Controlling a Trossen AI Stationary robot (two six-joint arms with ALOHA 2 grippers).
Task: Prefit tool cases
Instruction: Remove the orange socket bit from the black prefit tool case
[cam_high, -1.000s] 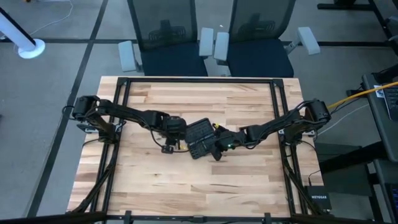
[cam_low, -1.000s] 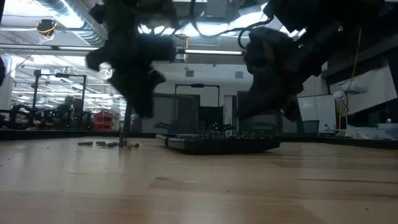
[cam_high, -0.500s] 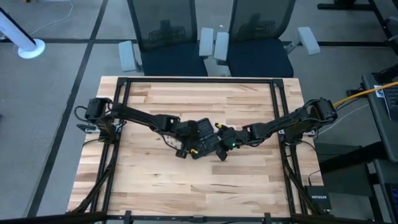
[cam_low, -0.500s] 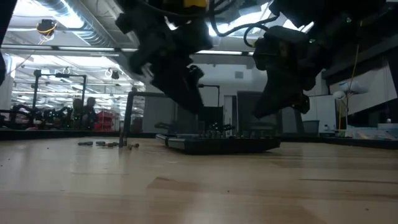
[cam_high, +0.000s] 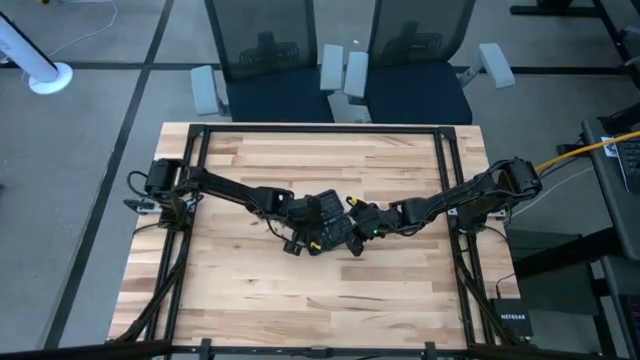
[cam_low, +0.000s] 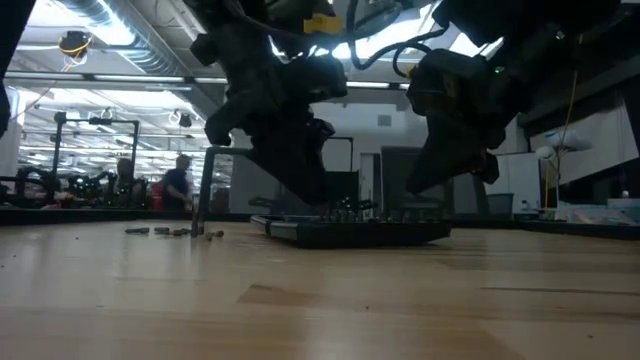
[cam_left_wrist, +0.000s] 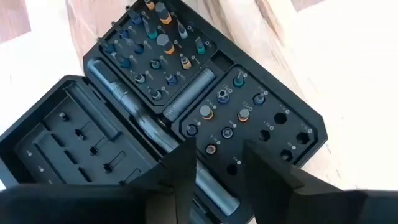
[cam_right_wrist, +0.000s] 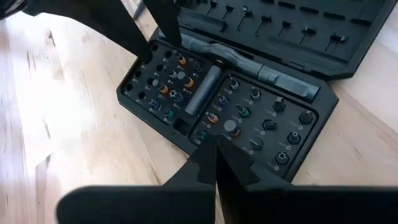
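Black rigid plastic tool case (cam_left_wrist: 186, 112) lies opened beneath the released left claw (cam_left_wrist: 217, 163); right claw (cam_right_wrist: 214, 155) clenched empty. Probably light, slippery; grip its edges.

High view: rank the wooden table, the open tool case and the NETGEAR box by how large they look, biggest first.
1. Wooden table, by far the largest; it fills the middle of the view.
2. Tool case, lying open at the table's centre, partly covered by the left gripper and right gripper.
3. NETGEAR box, beside the table; clearly smaller than the case.
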